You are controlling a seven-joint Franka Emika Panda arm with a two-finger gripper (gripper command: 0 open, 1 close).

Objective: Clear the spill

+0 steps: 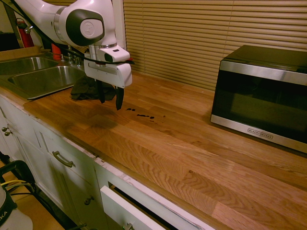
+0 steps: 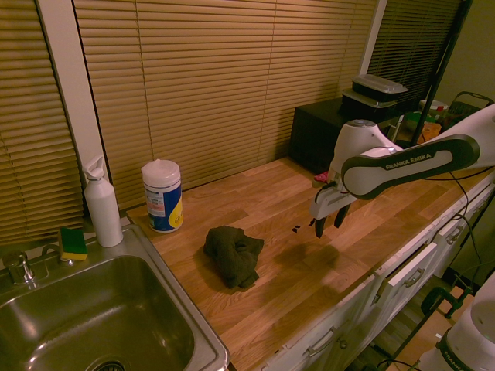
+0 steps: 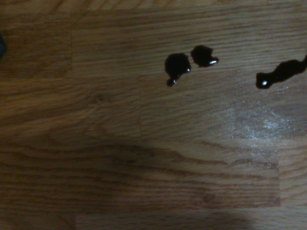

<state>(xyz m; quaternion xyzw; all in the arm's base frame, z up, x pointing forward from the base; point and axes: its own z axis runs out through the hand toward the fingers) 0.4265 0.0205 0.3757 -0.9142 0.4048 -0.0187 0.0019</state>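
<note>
Table [image 1: 201,158]: a long wooden table fills the lower centre and right of the first exterior view, with white drawers under its front edge.
Sink [image 1: 45,79]: a steel basin sits at the upper left of that view, set into the same surface.
Microwave [image 1: 264,96]: a black and silver oven stands at the right, well apart from the work.
Arm: the white arm enters from the upper left and points straight down.
End effector [image 1: 110,98]: released, its two dark fingers spread with nothing between them, hanging above the wood and touching nothing.
Cloth [image 2: 233,255]: a crumpled dark green-black cloth lies at the lower centre of the second exterior view, between the sink and the drops, apart from the end effector.
Wipes tub [image 2: 162,195]: a white tub stands left of centre there, near the blinds.
Spill [image 1: 143,115]: a short trail of small dark drops sits centre left, just right of the end effector; in the wrist view the glossy drops lie at the upper right.
Risk, smearing: a descent here would likely put bare fingers in or beside the liquid, dragging it across the wood, since no cloth is held.
Risk, grasp: the cloth is loose and bunched, so a shallow pinch may catch only a fold and drop it before it reaches the drops.
</note>
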